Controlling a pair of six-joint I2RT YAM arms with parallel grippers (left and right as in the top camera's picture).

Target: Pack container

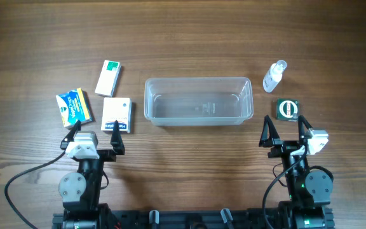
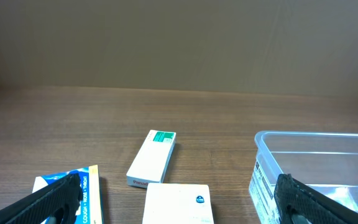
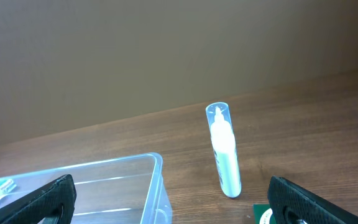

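The clear plastic container [image 1: 198, 100] sits at the table's middle, nothing in it; it also shows in the left wrist view [image 2: 319, 168] and the right wrist view [image 3: 92, 186]. Left of it lie a white box with a green end [image 1: 108, 77], a blue and yellow box [image 1: 74, 106] and a white box [image 1: 117, 114]. Right of it stand a small clear bottle [image 1: 274, 76] and a dark green box [image 1: 288, 109]. My left gripper [image 1: 94, 135] is open just in front of the white box [image 2: 178, 202]. My right gripper [image 1: 286, 135] is open in front of the green box.
The wooden table [image 1: 189, 38] extends behind the objects. A plain brown wall shows behind the table in both wrist views. Black cables run from the arm bases at the front edge.
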